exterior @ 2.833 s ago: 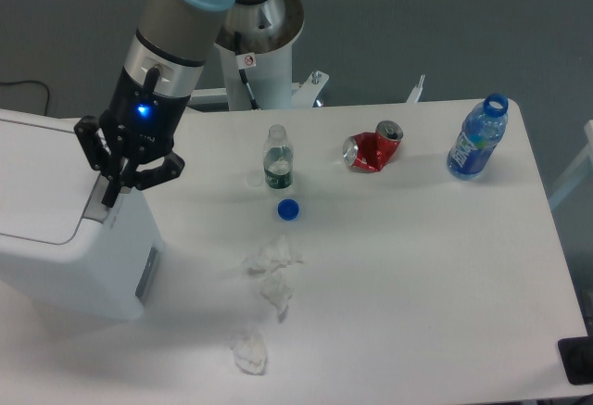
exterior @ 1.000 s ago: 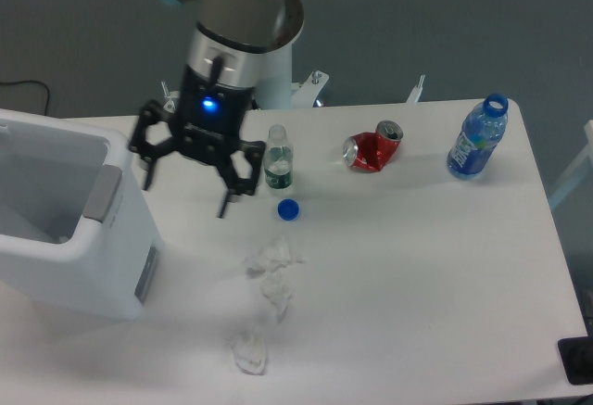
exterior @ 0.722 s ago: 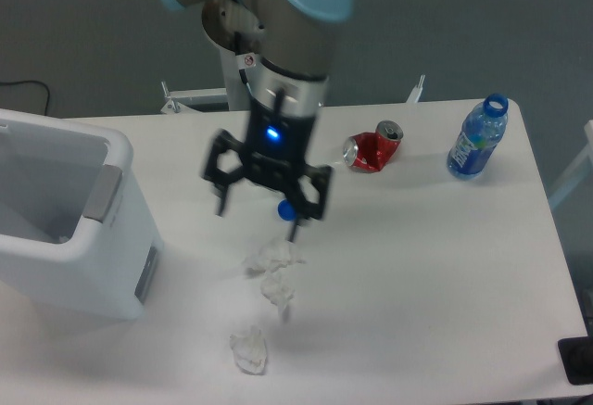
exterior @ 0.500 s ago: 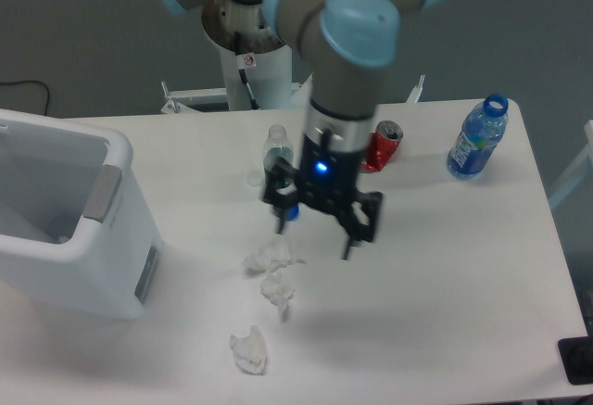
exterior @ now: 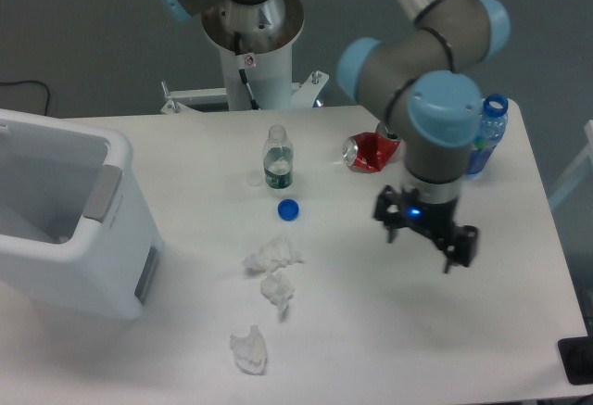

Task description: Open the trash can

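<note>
Fingers (exterior: 455, 258) spread apart on gripper (exterior: 422, 238), holding nothing, poised over right part of table (exterior: 371, 331). Tissues (exterior: 269, 280) crumpled nearer centre. Trash can (exterior: 65, 224) at left edge, lid up, well apart. Beyond: cap (exterior: 288, 208), bottle (exterior: 277, 158), can (exterior: 371, 150).

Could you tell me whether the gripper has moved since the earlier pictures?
Yes. The gripper was at the trash can on the table's left; it has swung right, past the small clear bottle, and now hangs open below the crushed red can.
</note>
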`<action>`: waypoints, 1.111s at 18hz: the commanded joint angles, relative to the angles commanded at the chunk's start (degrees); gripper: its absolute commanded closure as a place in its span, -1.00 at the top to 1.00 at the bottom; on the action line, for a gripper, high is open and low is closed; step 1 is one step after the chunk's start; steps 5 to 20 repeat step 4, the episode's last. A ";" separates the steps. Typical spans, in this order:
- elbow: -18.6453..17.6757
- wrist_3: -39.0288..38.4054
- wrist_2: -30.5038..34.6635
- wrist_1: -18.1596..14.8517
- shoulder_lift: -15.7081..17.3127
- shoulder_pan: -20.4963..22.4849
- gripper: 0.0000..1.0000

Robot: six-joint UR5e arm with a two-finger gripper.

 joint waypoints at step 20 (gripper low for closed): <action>0.99 0.36 0.09 0.00 -0.98 0.53 1.00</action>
